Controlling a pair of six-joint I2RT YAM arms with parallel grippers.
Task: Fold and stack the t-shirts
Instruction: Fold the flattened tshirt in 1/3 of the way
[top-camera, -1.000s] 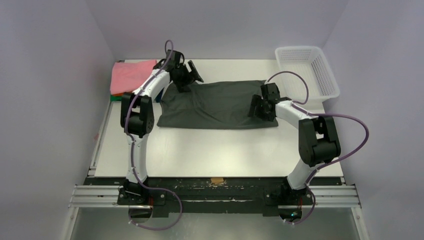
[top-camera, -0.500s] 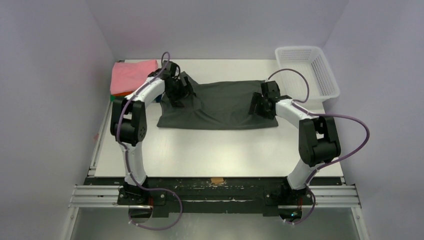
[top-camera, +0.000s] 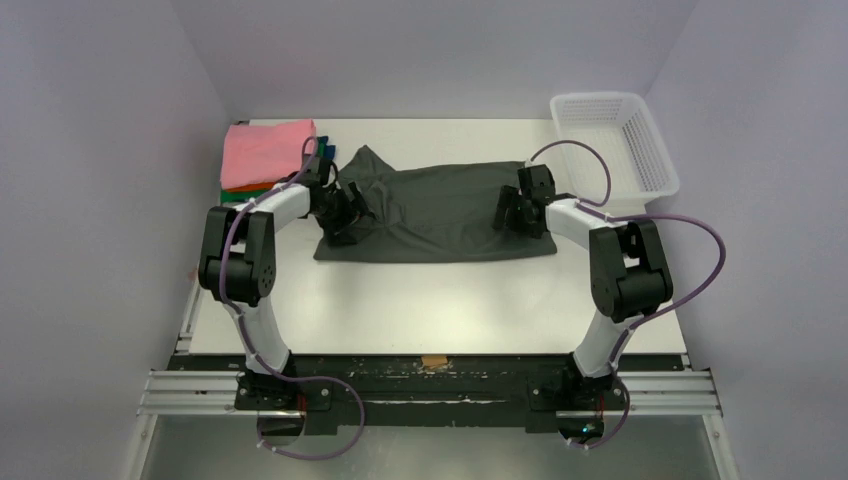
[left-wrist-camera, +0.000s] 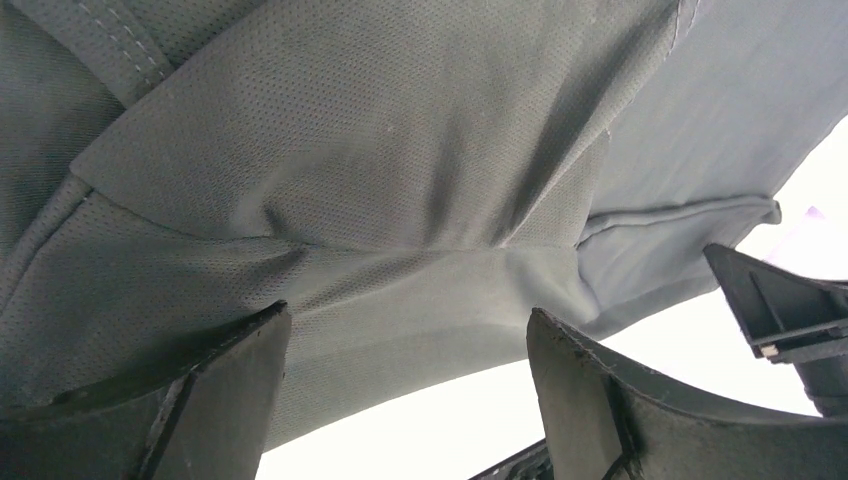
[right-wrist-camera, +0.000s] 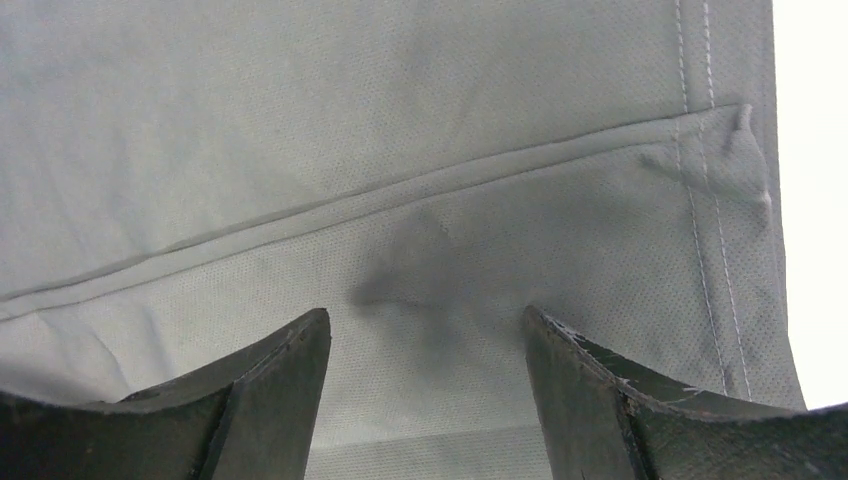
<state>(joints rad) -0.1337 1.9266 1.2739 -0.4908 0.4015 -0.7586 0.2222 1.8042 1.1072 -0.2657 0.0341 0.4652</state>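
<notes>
On table, top cam: charcoal tee (top-camera: 440, 212) lies spread mid-table (top-camera: 430, 300), long side running L–R; one sleeve pokes out toward the far-left.
L pincer, top cam: left gripper (top-camera: 345, 215) is low on the tee's near-left part, at the cloth; jaw gap can't be read from up here.
R pincer, top cam: right gripper (top-camera: 517, 210) is low on the tee's right part, just inside the right edge; gap can't be read here either.
Pile: pink tee (top-camera: 265, 152) tops a folded pile (top-camera: 238, 190) at the far-left corner, just beside the spread tee; orange + green edges show under it.
Basket: white mesh basket (top-camera: 612, 140) at the far-right corner, close beside the tee.
L wrist cam: L fingers (left-wrist-camera: 215, 400) stand apart, nothing clamped; tee fills the view past them, creases meeting opposite the gap; cloth edge crosses between the tips, w/ white table below it.
R wrist cam: R fingers (right-wrist-camera: 270, 390) stand apart, nothing clamped; tee lies flat past the tips, a stitched fold line running across, hemmed edge at right, a dark dimple opposite the gap.
</notes>
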